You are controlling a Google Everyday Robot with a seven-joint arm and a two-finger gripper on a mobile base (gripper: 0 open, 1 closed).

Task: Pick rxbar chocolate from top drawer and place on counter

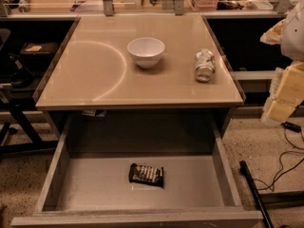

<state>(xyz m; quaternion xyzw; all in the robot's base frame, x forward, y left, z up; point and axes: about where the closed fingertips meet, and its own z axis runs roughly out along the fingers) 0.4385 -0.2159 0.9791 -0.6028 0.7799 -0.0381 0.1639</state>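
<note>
**Drawer open, bar waiting: the reach is the step to get right**

The top drawer (95, 186) is pulled fully out, and the rxbar chocolate (146, 175) lies flat on its grey floor, about mid-width and roughly midway between the drawer's front lip and its back. Its long side runs roughly across the drawer with a slight skew. It is the only thing I can see in there.

The gripper (283, 96) hangs outside the drawer, beyond its right wall and well above it. It is fully open, and nothing shows in it. By my reading the pick has not begun.

What will the reach need? The arm should probably cross over the right wall and come straight down on the bar. A sideways sweep risks the low wall. I'd turn the wrist to match the bar's skew and close across its narrow width. The wrapper is thin and flat, so the grip has to go almost to the floor or it may slip off.

The counter (95, 80) juts over the back of the drawer. A white bowl (146, 51) and a tipped drink can (204, 65) sit up there, the can toward the drawer's right side. The left side looks the safer place to set the bar.
</note>
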